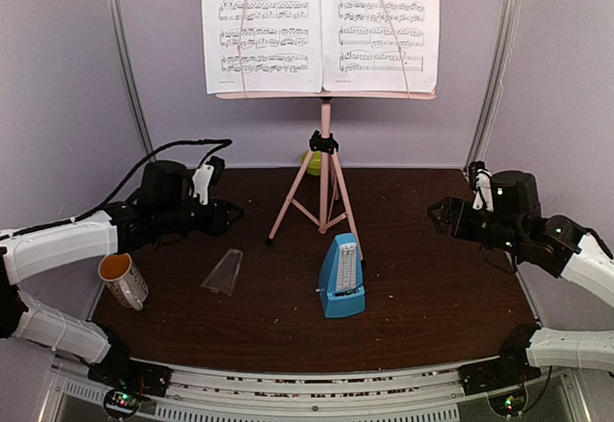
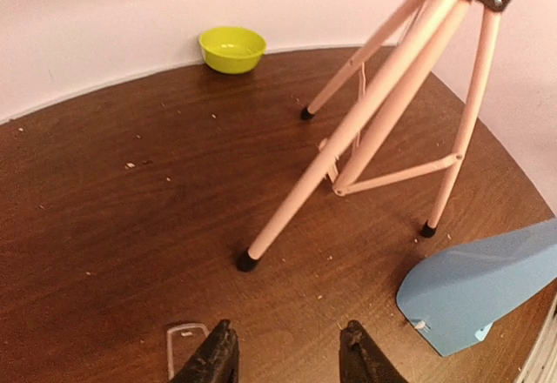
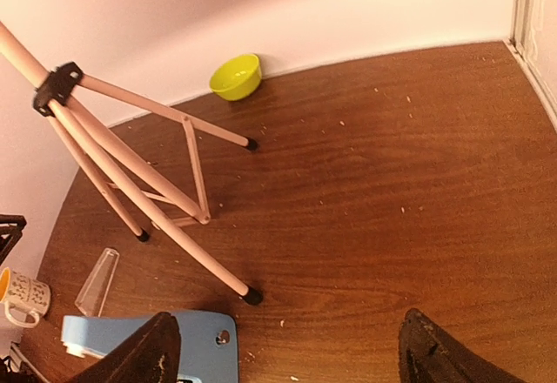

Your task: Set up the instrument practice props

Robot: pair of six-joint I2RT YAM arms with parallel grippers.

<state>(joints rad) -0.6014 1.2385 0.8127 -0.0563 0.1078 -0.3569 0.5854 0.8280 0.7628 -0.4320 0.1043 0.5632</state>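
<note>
Stand (image 1: pixel 325 115): upright on bench (image 1: pixel 432 288), two pages (image 1: pixel 261 29) on it.
Metronome (image 1: pixel 342 276): in front, cover (image 1: pixel 223 273) lying apart.
Left fingers (image 2: pixel 213 359): partly apart, empty.
Right fingers (image 3: pixel 435 352): wide, empty.

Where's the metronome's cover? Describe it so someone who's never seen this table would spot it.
Start at the pink music stand on the dark table; the blue metronome stands in front of its legs. Between that and the cream mug at the left edge lies the clear cover, the only see-through thing, a tapered shell on its side.
</note>
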